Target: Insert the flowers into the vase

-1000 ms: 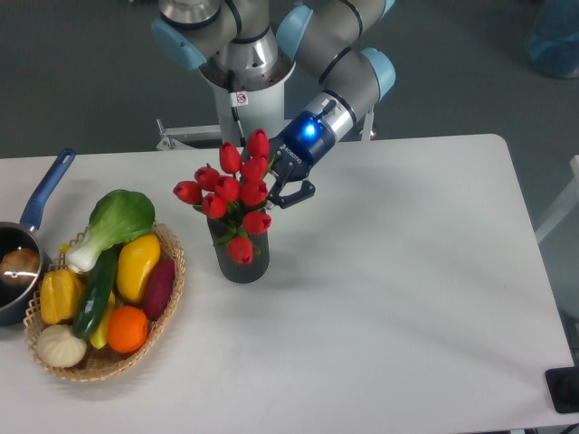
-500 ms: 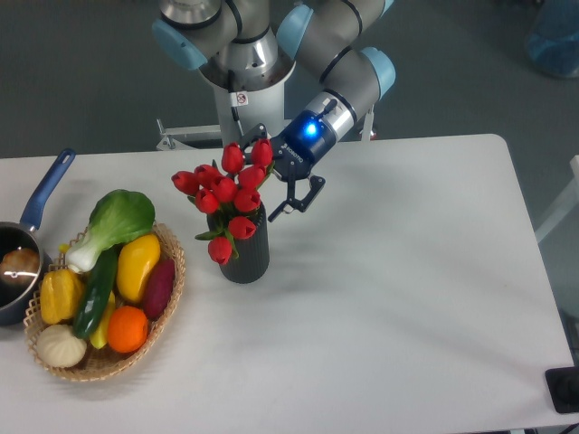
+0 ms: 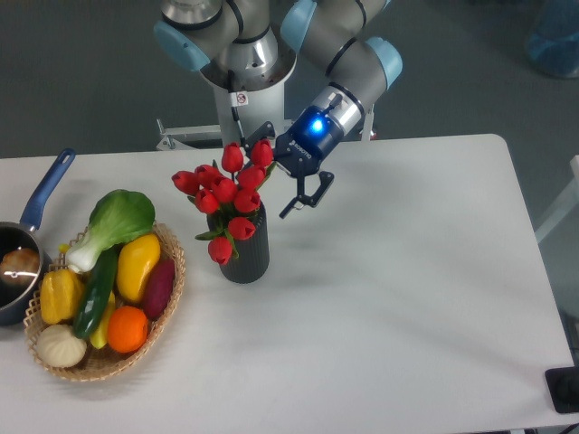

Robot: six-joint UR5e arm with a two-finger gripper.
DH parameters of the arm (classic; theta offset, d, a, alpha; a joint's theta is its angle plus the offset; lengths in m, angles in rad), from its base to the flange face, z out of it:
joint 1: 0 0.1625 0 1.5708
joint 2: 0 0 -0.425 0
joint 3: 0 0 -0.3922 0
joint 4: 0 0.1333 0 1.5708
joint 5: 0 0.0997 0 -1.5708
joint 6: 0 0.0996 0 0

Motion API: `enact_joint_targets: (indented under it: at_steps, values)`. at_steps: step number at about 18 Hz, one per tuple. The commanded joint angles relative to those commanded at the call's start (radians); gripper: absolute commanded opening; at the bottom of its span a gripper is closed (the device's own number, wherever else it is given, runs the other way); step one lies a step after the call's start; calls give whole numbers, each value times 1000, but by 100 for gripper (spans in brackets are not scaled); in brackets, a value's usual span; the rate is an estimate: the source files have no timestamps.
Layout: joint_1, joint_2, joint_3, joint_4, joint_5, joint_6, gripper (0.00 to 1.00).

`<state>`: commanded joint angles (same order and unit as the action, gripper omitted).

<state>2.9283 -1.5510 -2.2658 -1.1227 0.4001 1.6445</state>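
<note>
The flowers (image 3: 228, 194) stand in the vase (image 3: 246, 253) on the white tabletop (image 3: 407, 298), their stems hidden inside it and its mouth masked by buds. The gripper (image 3: 291, 185) hangs just right of the blooms, fingers apart and holding nothing; one finger is partly lost behind a tulip.

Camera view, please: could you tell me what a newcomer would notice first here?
First the red tulips, standing in the dark ribbed vase near the table's middle. Just right of them the tool hangs open, apart from the blooms, a blue light on its wrist. At the left edge a wicker basket is heaped with vegetables and fruit, with a blue-handled saucepan beside it.
</note>
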Motion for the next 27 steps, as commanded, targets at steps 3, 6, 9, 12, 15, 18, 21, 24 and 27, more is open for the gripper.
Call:
enact_joint_targets:
  at_steps: [3, 6, 9, 12, 15, 18, 21, 24, 27]
  values:
    - [54, 38, 55, -156, 65, 0, 100]
    - [95, 61, 130, -293, 94, 3, 100]
    - [129, 71, 178, -293, 172, 5, 100]
    - [155, 61, 236, -290, 187, 6, 100]
    - [166, 26, 296, -254, 264, 5, 100]
    - [163, -15, 350, -175, 441, 5, 100]
    - [153, -57, 384, -117, 578, 14, 100]
    - [111, -89, 408, -71, 739, 58, 100]
    - [8, -124, 440, -5, 851, 95, 100]
